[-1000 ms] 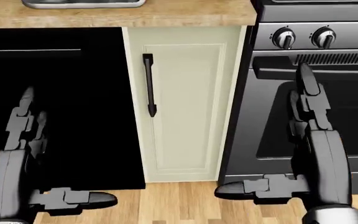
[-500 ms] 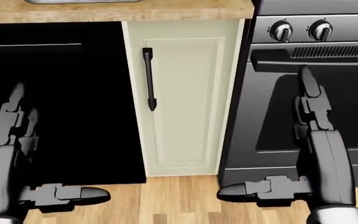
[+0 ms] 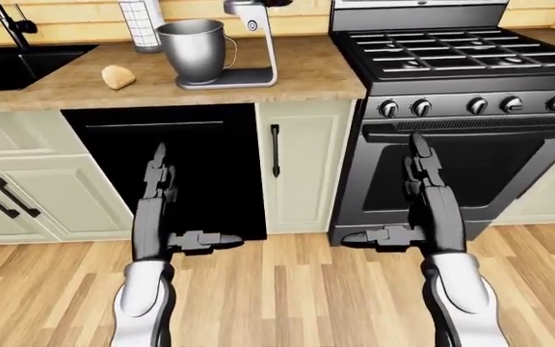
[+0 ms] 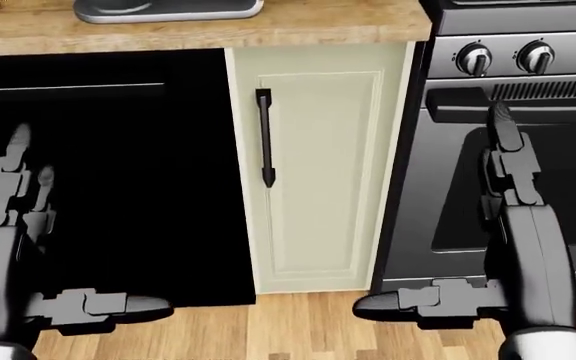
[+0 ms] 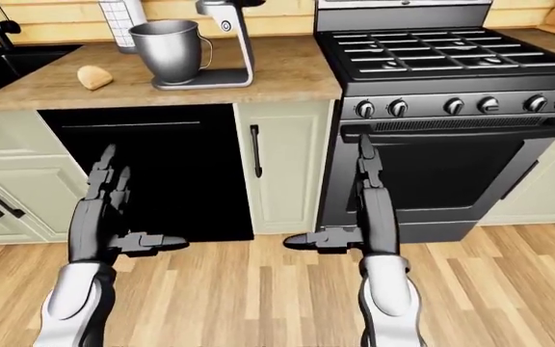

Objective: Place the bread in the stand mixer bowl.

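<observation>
The rounded bread [image 3: 117, 76] was seen on the wooden bench [image 3: 297, 72], left of the metal stand mixer bowl [image 3: 195, 49]. A black stove [image 3: 451, 47] stood rightward. Each robot hand, left [image 3: 157, 202] and right [image 3: 422, 195], was held empty, fingers apart.

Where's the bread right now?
In the left-eye view, the bread lies on the counter at upper left, between the sink and the mixer bowl.

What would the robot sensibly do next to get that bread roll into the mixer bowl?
Probably step closer to the counter and toward the view's left, then raise the left hand. Both hands, the right hand too, hang open and empty below counter height, while the bread lies on the counter left of the stand mixer bowl, apparently beyond reach.
</observation>
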Tool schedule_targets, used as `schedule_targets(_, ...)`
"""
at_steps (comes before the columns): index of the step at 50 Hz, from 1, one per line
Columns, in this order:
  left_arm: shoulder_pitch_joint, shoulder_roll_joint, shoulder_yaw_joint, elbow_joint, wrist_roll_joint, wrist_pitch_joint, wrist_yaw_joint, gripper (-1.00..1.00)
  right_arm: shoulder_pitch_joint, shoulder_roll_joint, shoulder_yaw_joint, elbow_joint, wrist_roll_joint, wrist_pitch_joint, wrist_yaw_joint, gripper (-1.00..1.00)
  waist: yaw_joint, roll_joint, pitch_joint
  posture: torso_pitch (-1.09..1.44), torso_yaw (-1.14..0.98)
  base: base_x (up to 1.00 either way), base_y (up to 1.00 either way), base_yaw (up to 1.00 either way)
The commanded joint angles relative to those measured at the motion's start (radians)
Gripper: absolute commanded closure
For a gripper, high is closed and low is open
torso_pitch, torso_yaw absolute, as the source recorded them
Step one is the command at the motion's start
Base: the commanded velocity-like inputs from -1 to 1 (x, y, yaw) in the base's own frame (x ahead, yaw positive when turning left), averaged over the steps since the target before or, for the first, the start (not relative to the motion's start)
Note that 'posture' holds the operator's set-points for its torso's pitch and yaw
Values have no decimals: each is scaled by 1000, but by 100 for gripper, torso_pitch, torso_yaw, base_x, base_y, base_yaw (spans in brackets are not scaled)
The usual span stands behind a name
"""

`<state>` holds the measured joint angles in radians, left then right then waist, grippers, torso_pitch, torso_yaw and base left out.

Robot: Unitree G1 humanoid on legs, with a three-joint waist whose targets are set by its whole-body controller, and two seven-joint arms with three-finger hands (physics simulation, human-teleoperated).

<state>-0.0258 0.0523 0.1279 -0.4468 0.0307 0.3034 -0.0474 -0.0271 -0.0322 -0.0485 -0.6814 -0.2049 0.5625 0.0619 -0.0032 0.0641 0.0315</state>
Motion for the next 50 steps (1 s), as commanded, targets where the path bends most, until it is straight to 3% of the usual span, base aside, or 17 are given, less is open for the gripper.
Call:
schedule_targets(1, -15, 6, 6, -26, 1, -30, 5, -100, -11, 1, 4, -21, 4, -30, 0, -100, 2, 33, -23, 0, 0, 0, 10, 0)
schedule_targets(2, -15, 6, 6, -25, 1, -31, 5, -100, -11, 1, 3, -22, 4, -30, 0, -100, 13, -13, -13, 0, 0, 0, 9, 0)
schedule_targets(4, -16, 7, 7, -27, 0, -29, 4, -100, -9, 0, 2, -25, 3, -27, 1, -100, 9, -1, -9, 0, 0, 0, 13, 0)
schedule_targets(10, -16, 7, 5, -30, -2, -32, 2, -100, -10, 2, 6, -25, -1, -26, 0, -100, 2, -81, -4, 0, 0, 0, 19, 0)
schedule_targets(12, -19, 9, 10, -34, -4, -26, 2, -100, -10, 2, 9, -27, -3, -23, -1, -100, 0, -131, -17, 0, 0, 0, 20, 0)
schedule_targets(21, -20, 9, 8, -40, 0, -24, 2, -100, -7, 2, 6, -25, -2, -28, -1, -100, -3, -68, -6, 0, 0, 0, 19, 0)
schedule_targets(23, -19, 9, 8, -32, 2, -33, 3, -100, -6, 2, 6, -26, -1, -28, -1, -100, -6, -31, -6, 0, 0, 0, 20, 0)
schedule_targets(25, -21, 10, 9, -32, 2, -32, 3, -100, -6, 2, 6, -29, -2, -25, -1, -100, -3, 47, -28, 0, 0, 0, 20, 0)
schedule_targets(26, -22, 10, 10, -33, 1, -31, 3, -100, -6, 2, 7, -30, -2, -25, 0, -100, 5, 1, -16, 0, 0, 0, 20, 0)
schedule_targets(28, -21, 9, 10, -33, 1, -33, 3, -100, -6, 2, 7, -29, -3, -25, 0, -100, 5, 1, -12, 0, 0, 0, 19, 0)
schedule_targets(33, -17, 8, 7, -39, 1, -30, 2, -100, -5, 4, 6, -31, -1, -25, -1, -100, 2, -49, -10, 0, 0, 0, 20, 0)
schedule_targets(36, -12, 5, 1, -44, 6, -33, 1, -100, -4, 4, 6, -33, -1, -23, -2, -100, 2, -88, -7, 0, 0, 0, 19, 0)
schedule_targets(38, -17, 7, 6, -45, 2, -29, 1, -100, -4, 3, 5, -33, 0, -23, -2, -100, 0, -138, -19, 0, 0, 0, 20, 0)
schedule_targets(39, -18, 7, 7, -47, 1, -27, 1, -100, -4, 3, 4, -33, 1, -23, -3, -100, -7, -114, -13, 0, 0, 0, 20, 0)
schedule_targets(45, -17, 6, 7, -48, 0, -29, 2, -100, -3, 4, 0, -33, 6, -22, -5, -100, -3, -92, -15, 0, 0, 0, 19, 0)
schedule_targets(48, -19, 6, 8, -60, -1, -18, 3, -100, -2, 3, -1, -34, 6, -19, -6, -100, -5, -53, -4, 0, 0, 0, 19, 0)
schedule_targets(50, -17, 6, 8, -55, -1, -26, 3, -100, -3, 3, -3, -35, 7, -18, -6, -100, -7, 0, -13, 0, 0, 0, 19, 0)
